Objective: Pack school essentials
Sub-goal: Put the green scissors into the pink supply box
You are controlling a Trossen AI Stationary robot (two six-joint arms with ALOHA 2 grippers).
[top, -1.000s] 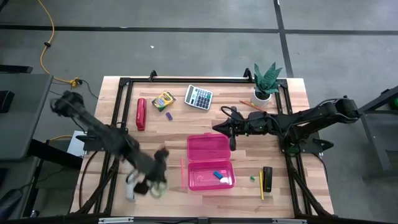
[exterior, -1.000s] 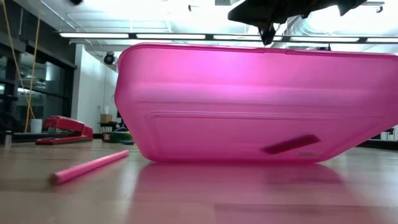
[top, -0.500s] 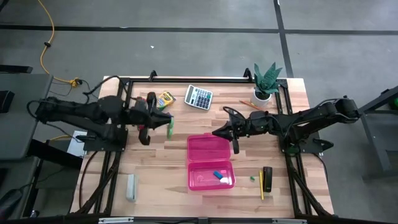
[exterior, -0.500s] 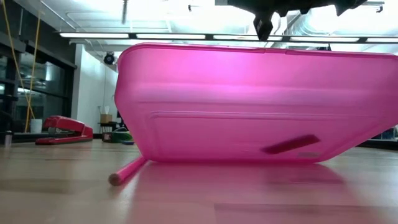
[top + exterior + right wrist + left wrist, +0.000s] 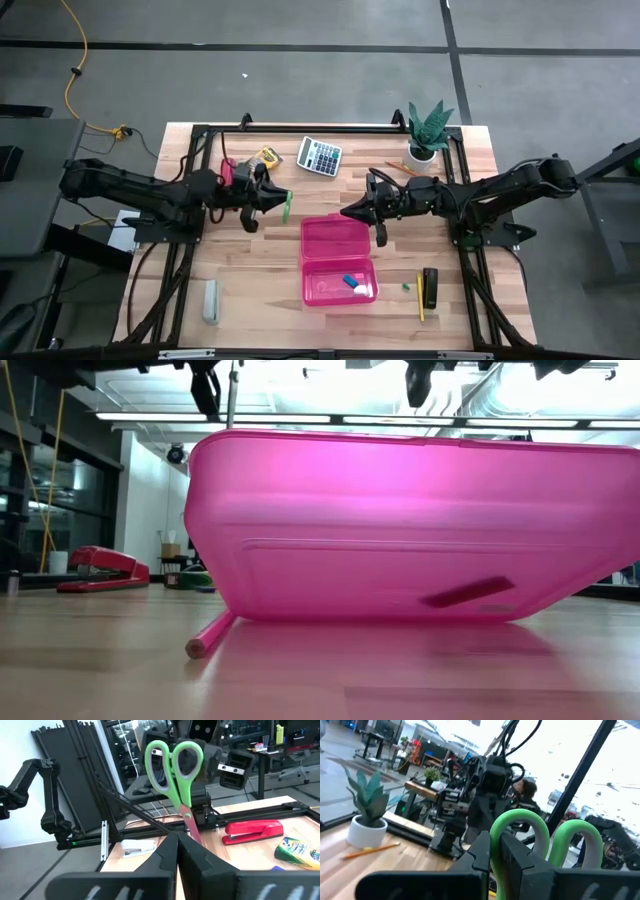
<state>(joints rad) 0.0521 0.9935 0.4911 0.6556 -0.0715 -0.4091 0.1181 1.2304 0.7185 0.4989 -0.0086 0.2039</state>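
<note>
My left gripper (image 5: 272, 200) (image 5: 500, 842) hangs over the table's middle left, shut on the green-handled scissors (image 5: 287, 206) (image 5: 175, 765). They sit upright, handles on top and blades pointing down. My right gripper (image 5: 348, 211) (image 5: 177, 844) hovers shut and empty to the right of them, above the far edge of the open pink case (image 5: 338, 262). The case holds a blue eraser (image 5: 350, 281). The crayon box (image 5: 265, 158) lies at the far left. A pink pencil (image 5: 210, 635) lies against the case's left side. A yellow pencil (image 5: 420, 297) and a green eraser (image 5: 407, 287) lie right of the case. My left gripper pinches one green handle loop (image 5: 496, 837) of the scissors between its two fingers, coming level from the table's left. The loops stand out past the fingers. The scissors are lifted clear of the table, and the blades (image 5: 189, 820) hang down below the hold.
A calculator (image 5: 320, 155), a potted plant (image 5: 428, 130) and an orange pencil (image 5: 405, 168) sit along the far edge. A red stapler (image 5: 228, 172) lies under my left arm. A black object (image 5: 430, 288) lies near right, a pale grey one (image 5: 210, 300) near left.
My left gripper has swung from the table's near left up and toward the far side, then a little right toward the case, carrying the scissors lifted clear. The pink pencil has slid and turned about beside the case. My right gripper has risen slightly.
</note>
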